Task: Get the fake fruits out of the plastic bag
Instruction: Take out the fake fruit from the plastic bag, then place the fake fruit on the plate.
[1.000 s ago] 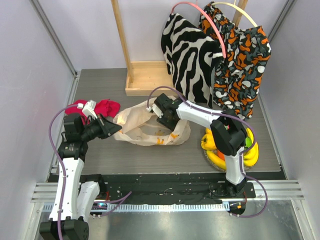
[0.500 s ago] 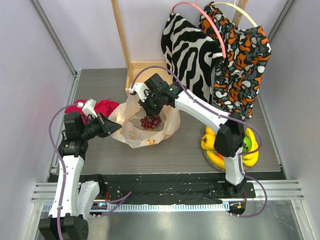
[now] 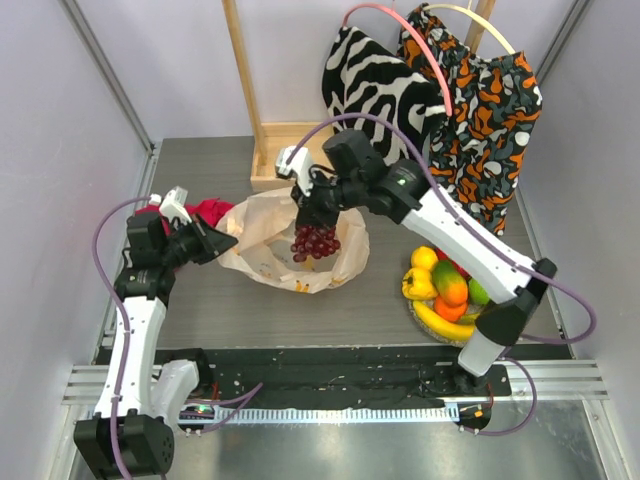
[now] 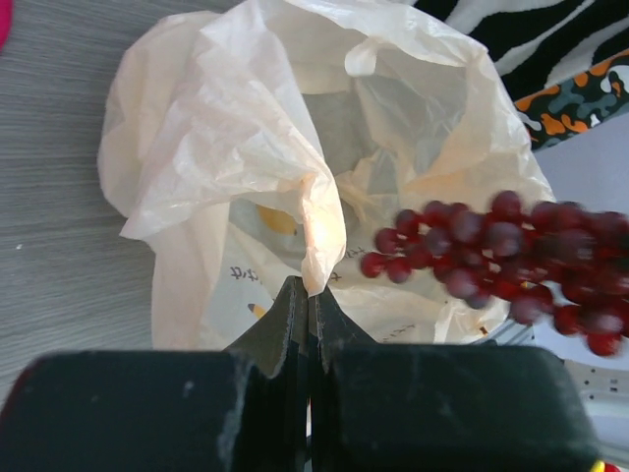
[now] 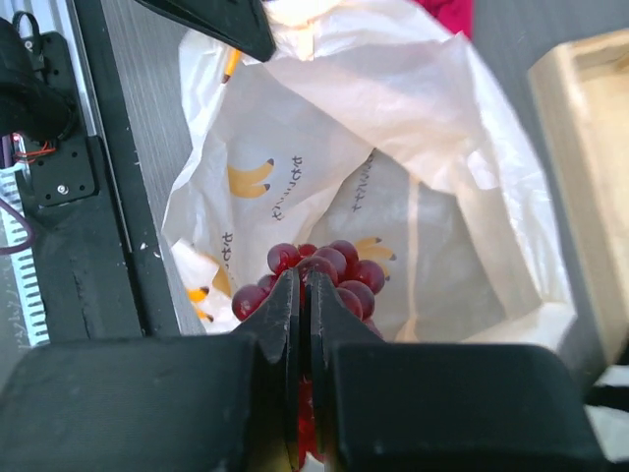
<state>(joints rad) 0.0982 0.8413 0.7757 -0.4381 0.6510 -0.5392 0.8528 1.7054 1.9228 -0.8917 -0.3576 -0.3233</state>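
The plastic bag (image 3: 262,228) lies open in the middle of the table (image 3: 200,300), a bit toward the left edge. The left gripper (image 4: 310,292) has its two fingers pressed together on a thin fold of the bag's rim. The left wrist view shows that pinch up close. From above you only see the dark tip touching the bag.

The right gripper (image 3: 308,214) hangs over the bag's mouth. Its fingers are closed tight on the top of the dark red grape bunch (image 5: 316,267). In the right wrist view the grapes dangle just under the fingers, with the bag's inside and its little yellow banana prints below them. In the left wrist view the grapes look blurry and float off to the right of the bag.

Only the top view clearly shows the other fake fruits (image 3: 450,290). They sit in a pile near the right edge of the table, well apart from the bag. A red cloth (image 3: 208,211) lies behind the bag near the left edge.
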